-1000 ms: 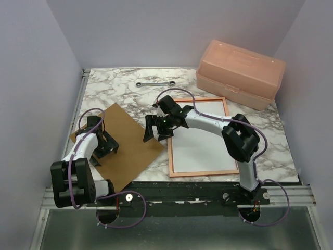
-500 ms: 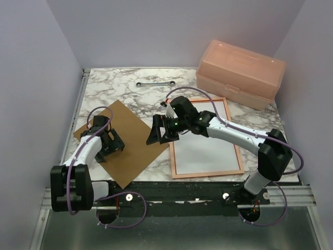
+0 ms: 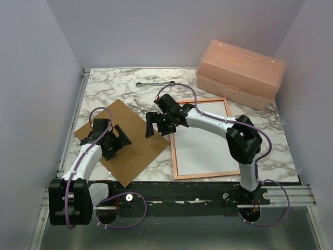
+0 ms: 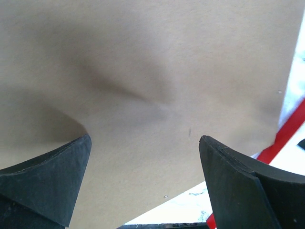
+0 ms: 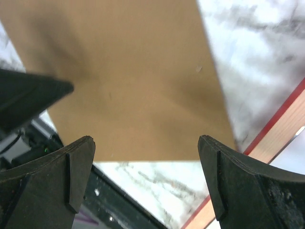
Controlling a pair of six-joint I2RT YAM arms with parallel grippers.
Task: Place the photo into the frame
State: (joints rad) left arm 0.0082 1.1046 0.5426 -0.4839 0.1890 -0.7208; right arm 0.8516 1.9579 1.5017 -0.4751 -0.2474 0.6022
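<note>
My left end effector [image 3: 117, 143] hangs spread wide over the brown board [image 3: 138, 156], holding nothing. My right end effector [image 3: 157, 126] is spread too and empty, above the board's edge. The frame [image 3: 174, 153] lies flat just to its right on the surface [image 3: 114, 91].

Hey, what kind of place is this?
Probably a robotics test cell: a marble-patterned tabletop boxed in by plain lavender walls, with a left arm and right arm mounted on a metal rail.

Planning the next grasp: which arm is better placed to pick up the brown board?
Left. The left gripper, open, hangs squarely over the board; the right gripper, also open, sits at its edge by the frame.
</note>
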